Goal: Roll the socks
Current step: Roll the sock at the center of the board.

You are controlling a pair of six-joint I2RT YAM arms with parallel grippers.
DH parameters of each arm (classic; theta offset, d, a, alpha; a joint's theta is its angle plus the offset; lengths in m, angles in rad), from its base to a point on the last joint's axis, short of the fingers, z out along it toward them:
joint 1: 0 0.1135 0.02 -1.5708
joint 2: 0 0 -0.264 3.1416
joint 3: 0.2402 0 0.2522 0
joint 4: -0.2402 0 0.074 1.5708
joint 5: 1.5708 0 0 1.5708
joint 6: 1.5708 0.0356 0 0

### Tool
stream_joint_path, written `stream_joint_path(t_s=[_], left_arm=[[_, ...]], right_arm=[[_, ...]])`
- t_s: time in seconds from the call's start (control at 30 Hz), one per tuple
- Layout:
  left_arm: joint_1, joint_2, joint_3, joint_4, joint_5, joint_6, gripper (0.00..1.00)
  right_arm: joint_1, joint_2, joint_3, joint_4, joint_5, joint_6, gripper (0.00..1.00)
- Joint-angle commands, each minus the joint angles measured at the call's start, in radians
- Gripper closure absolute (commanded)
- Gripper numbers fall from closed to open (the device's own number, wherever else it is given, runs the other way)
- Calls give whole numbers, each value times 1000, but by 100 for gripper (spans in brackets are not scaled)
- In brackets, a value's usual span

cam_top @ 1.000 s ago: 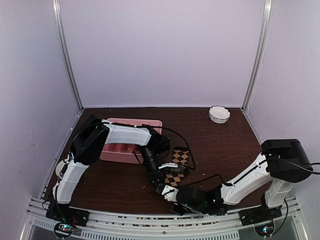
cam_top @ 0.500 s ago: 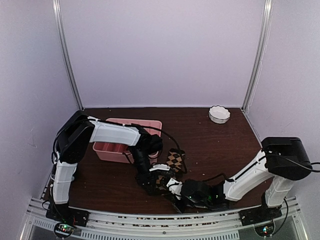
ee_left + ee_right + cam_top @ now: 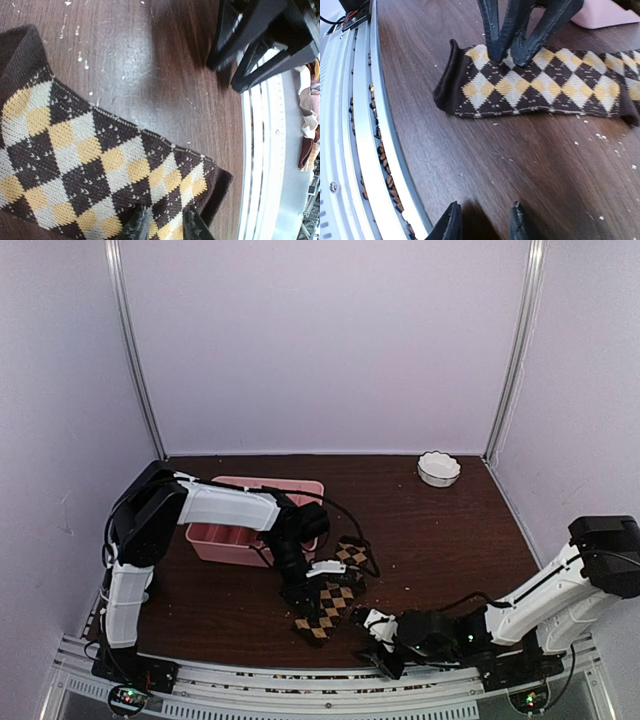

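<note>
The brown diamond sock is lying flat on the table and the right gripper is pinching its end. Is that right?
Not quite. The brown diamond sock does lie flat on the table, but the right gripper pinches nothing. Its jaws are open over bare wood, apart from the sock, as the right wrist view shows. The fingertips on the sock's end belong to the left gripper.

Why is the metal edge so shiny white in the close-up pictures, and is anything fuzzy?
Left wrist view: glare washes out the metal rail, while the checkered sock is sharp. Right wrist view: the rail shines too, and the right gripper at the bottom is dark and soft-edged. Top view: dim, and the dark table hides detail.
</note>
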Motion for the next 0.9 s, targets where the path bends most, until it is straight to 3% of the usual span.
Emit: stream_joint_path(t_s=[0.0,0.07,0.1,0.13,0.23,0.3,0.4,0.47,0.57,0.7,0.8,0.87], left_arm=[[2,26,31,43,20,-27,76],[-1,47,47,58,5,-37,76],[-3,58,61,61,-1,-43,76],[-4,74,78,61,-1,-47,76],[-10,126,157,45,22,-55,76],[-13,158,202,29,65,-68,76],[-15,196,273,17,137,-89,76],[-15,209,301,8,157,-92,76],[-9,201,312,7,147,-96,76],[9,171,320,-23,153,-82,75],[16,119,323,-61,150,-51,73],[26,87,325,-72,147,-44,71]], right_arm=[[14,-88,-6,-89,185,46,66],[14,-133,-16,-75,309,58,60],[10,-162,-22,-68,368,70,24],[3,-180,-22,-80,429,89,2],[-43,-205,24,-259,617,241,0],[-83,-204,43,-361,621,318,1],[-135,-189,-4,-231,372,222,0],[-135,-165,-4,-175,284,158,0],[-112,-129,24,-176,277,74,0],[-108,-135,53,-295,447,136,0],[-141,-217,-36,-136,367,180,1],[-151,-228,-86,-20,261,121,1]])
